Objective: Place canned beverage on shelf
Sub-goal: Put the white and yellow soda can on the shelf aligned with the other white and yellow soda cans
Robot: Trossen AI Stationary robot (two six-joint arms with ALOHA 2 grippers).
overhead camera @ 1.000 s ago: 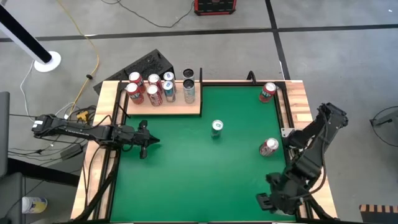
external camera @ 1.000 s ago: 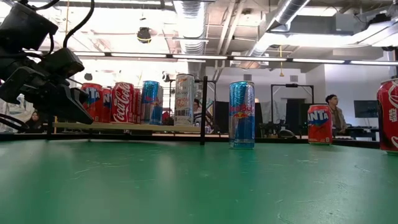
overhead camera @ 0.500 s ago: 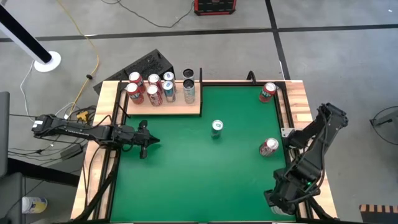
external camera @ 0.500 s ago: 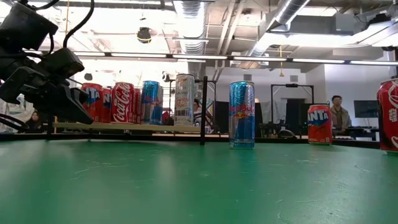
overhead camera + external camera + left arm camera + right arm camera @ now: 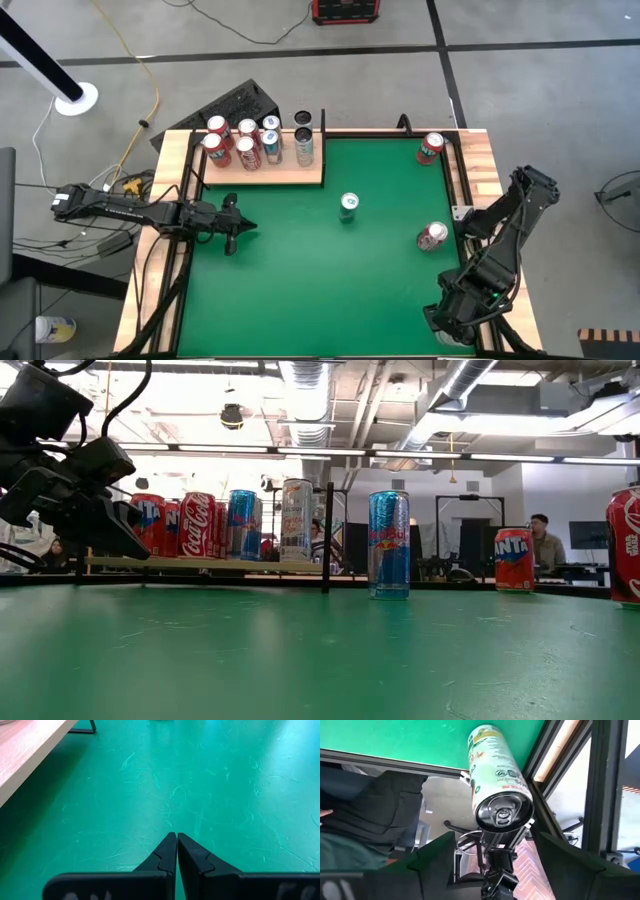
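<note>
The shelf (image 5: pixel 265 172), a pale wood board at the table's far left, carries several upright cans (image 5: pixel 245 143). Three more cans stand on the green felt: a blue one (image 5: pixel 348 205) mid-table, a red one (image 5: pixel 432 236) at the right, and another red one (image 5: pixel 430 148) in the far right corner. My right gripper (image 5: pixel 440 325) is at the near right corner, open and pointing steeply down. A white-and-green can (image 5: pixel 496 775) stands upright between its fingers with its top toward the camera, clear of both. The felt carries this can too. My left gripper (image 5: pixel 232 240) (image 5: pixel 176 837) hovers shut at the left.
The table's dark frame and wooden side strip (image 5: pixel 560 750) run close past my right gripper. A person in dark and green clothing (image 5: pixel 375 815) sits just beyond the near edge. A black post (image 5: pixel 328 535) stands at the shelf's right end. Bare felt (image 5: pixel 300 280) fills the middle and near left.
My right gripper has tipped further downward and shifted a little at the near right corner. The cans and my left arm have kept still.
</note>
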